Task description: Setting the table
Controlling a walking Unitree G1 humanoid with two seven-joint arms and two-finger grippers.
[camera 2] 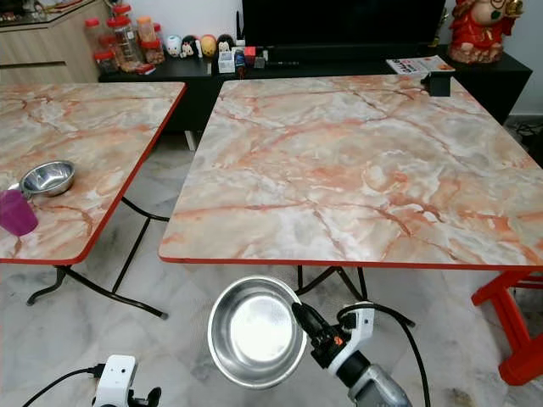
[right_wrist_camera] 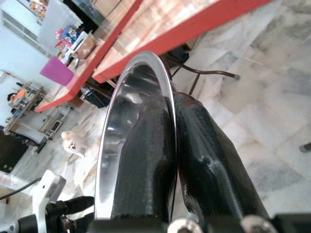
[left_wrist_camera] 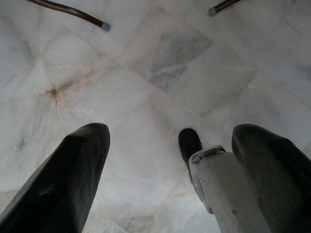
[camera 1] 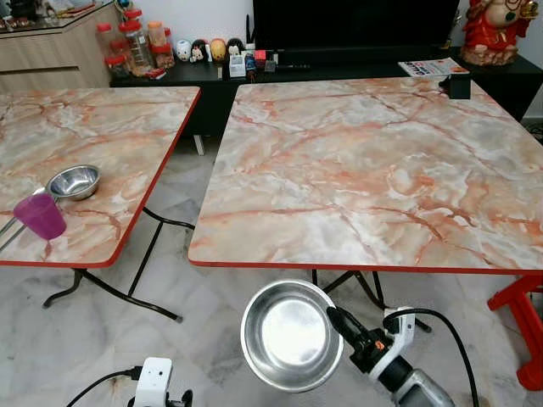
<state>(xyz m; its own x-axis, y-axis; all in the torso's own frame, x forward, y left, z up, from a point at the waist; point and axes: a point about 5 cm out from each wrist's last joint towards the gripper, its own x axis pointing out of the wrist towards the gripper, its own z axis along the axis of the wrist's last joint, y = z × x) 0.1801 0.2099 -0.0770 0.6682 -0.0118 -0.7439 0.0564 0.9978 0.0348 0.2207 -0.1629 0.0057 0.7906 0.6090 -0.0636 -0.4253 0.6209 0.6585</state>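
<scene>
My right gripper point(camera 1: 333, 315) is shut on the rim of a shiny steel bowl point(camera 1: 288, 335), held low in front of the near edge of the large marble-topped table point(camera 1: 373, 170). In the right wrist view the black fingers point(right_wrist_camera: 160, 160) pinch the steel bowl's rim point(right_wrist_camera: 146, 60). A second steel bowl point(camera 1: 73, 181) and a purple cup point(camera 1: 39, 214) sit on the left marble table point(camera 1: 110, 127). My left gripper point(left_wrist_camera: 167, 160) hangs open above the floor.
A gap of marble floor point(camera 1: 170, 212) separates the two tables, with black folding legs under each. A red stool point(camera 1: 524, 318) stands at the right. Behind the tables a dark cabinet point(camera 1: 212, 76) carries jars, figurines and a screen.
</scene>
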